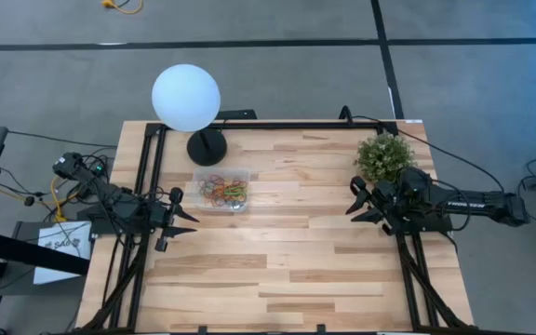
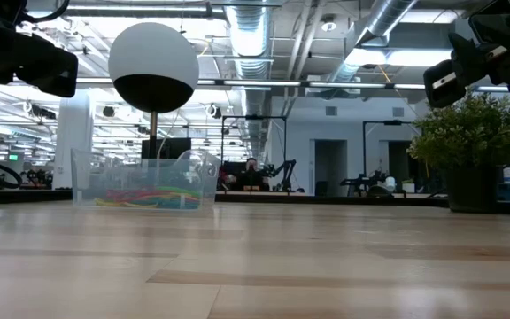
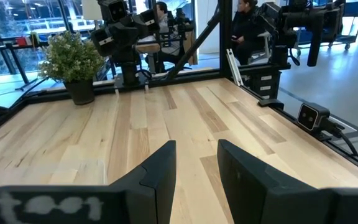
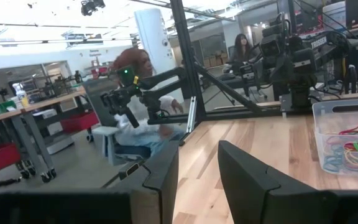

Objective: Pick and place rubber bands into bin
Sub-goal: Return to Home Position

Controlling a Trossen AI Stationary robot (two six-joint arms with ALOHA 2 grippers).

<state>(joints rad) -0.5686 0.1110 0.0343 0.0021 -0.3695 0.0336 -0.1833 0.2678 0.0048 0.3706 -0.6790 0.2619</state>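
The clear bin (image 1: 222, 189) stands on the table's far left part, in front of the lamp's black base. Several rubber bands (image 1: 225, 192) in red, orange, yellow and green lie inside it; they also show in the low view (image 2: 146, 197) and the right wrist view (image 4: 352, 152). My left gripper (image 1: 192, 217) hangs above the table's left side, open and empty. My right gripper (image 1: 351, 199) hangs above the table's right side, open and empty.
A white globe lamp (image 1: 186, 97) on a black base (image 1: 207, 146) stands at the far edge behind the bin. A small potted plant (image 1: 384, 156) stands at the far right, close to my right arm. People show in the room beyond the table.
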